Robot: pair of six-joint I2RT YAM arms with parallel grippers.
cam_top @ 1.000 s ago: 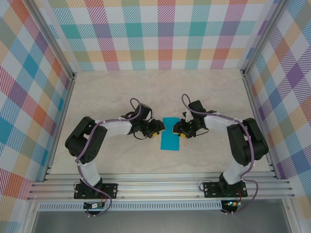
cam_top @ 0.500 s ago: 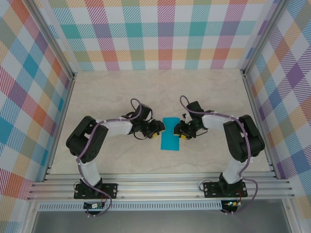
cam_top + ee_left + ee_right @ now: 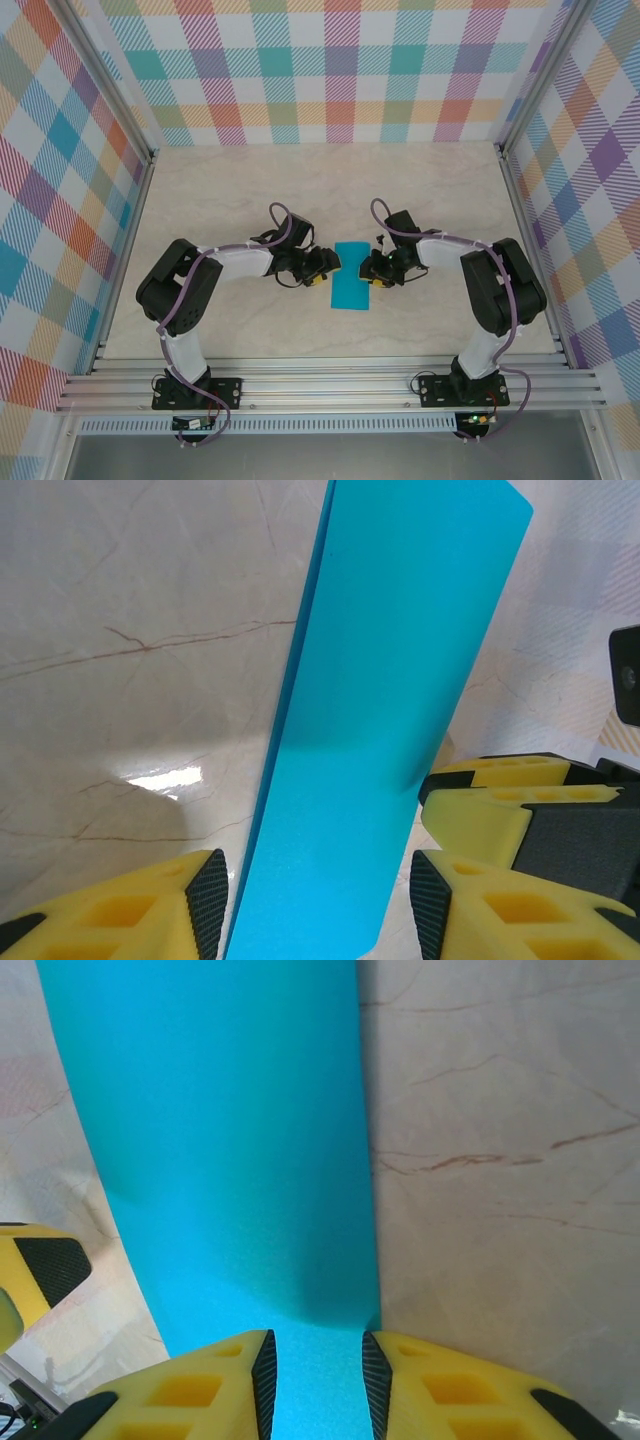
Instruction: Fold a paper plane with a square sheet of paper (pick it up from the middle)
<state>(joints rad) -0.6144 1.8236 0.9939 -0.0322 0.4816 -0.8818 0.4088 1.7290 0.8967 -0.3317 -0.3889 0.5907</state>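
The teal sheet of paper (image 3: 350,276) lies in the middle of the table (image 3: 230,190) as a narrow strip, longer than it is wide. In my left wrist view one long edge of the paper (image 3: 390,680) shows two layers, so it looks folded double.

My left pincer (image 3: 322,268) stands at the left long side of the strip and my right pincer (image 3: 376,270) at the right long side, both low over the table. My left pincer (image 3: 320,900) has its fingers wide apart, with the strip running between them, and it grips nothing. My right pincer (image 3: 318,1375) has its fingers near each other, but a gap remains and the paper (image 3: 220,1140) passes through it. I cannot tell if they touch it.

The table looks like pale marble with thin brown veins and one bright reflection. Walls (image 3: 320,70) with coloured checks stand on three sides, and a metal rail (image 3: 330,385) runs along the near edge.
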